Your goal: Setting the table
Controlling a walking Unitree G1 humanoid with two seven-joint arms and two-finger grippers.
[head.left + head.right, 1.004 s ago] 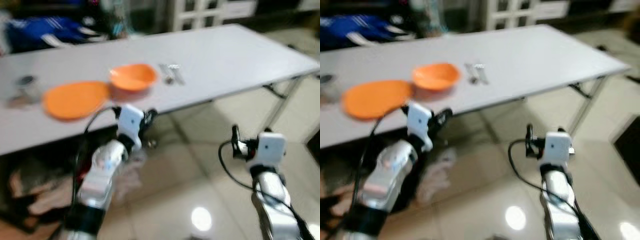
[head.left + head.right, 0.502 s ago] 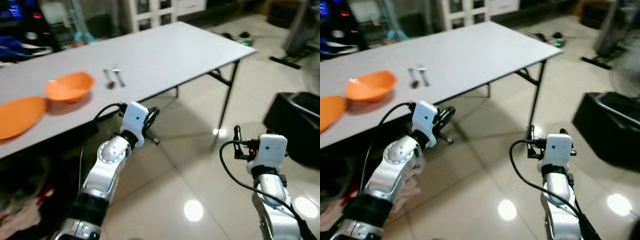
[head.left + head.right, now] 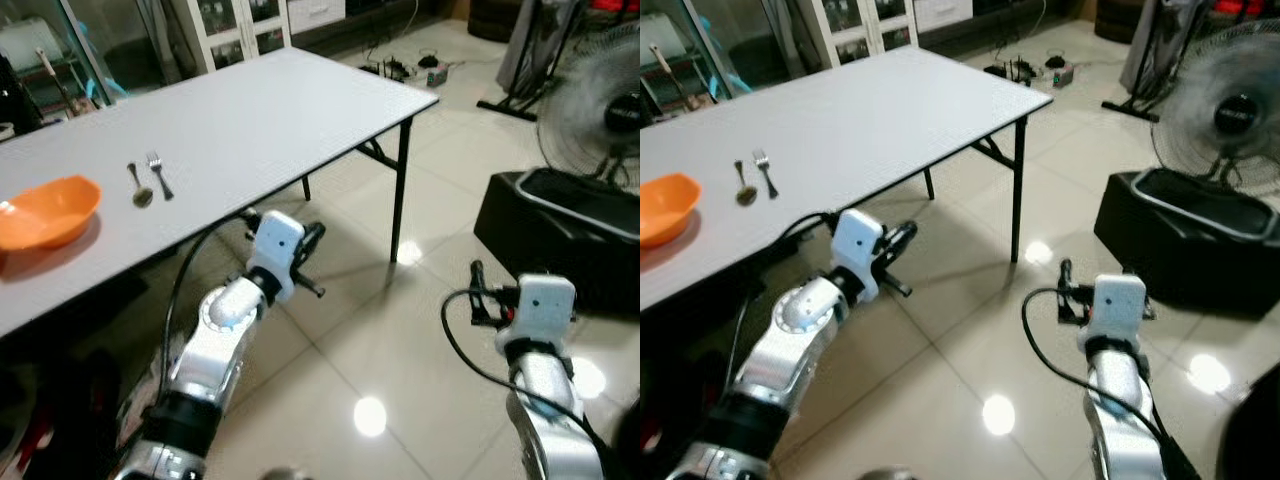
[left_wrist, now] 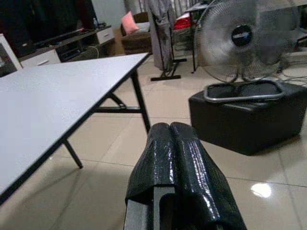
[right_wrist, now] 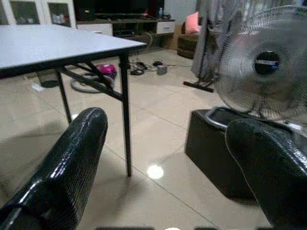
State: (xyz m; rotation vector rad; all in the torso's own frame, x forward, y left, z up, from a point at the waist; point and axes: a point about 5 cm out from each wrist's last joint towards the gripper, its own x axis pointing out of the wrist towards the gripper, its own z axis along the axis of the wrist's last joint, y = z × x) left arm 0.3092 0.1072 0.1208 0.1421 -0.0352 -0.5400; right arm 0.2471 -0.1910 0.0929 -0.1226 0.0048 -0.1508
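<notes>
Orange bowl (image 3: 45, 212) at the surface's (image 3: 260, 110) left end, near the front edge; spoon (image 3: 139, 187) and fork (image 3: 158, 174) just right of it, long axes running front to back. My left claw (image 3: 312, 238), fingers pressed together, hangs just off the front edge, nearer the cutlery. Right claw (image 5: 163, 158) spread wide, empty, over floor.

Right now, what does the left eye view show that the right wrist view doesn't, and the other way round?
Left eye view's own: the orange bowl, spoon and fork on the tabletop, and the left pincer held low by the table's edge. Right wrist view's own: a pink cushion at the far end of the room, and a close look at the right pincer, fingers spread wide. Shared: the white table, the standing fan, the black box below it and the glossy tile floor.
</notes>
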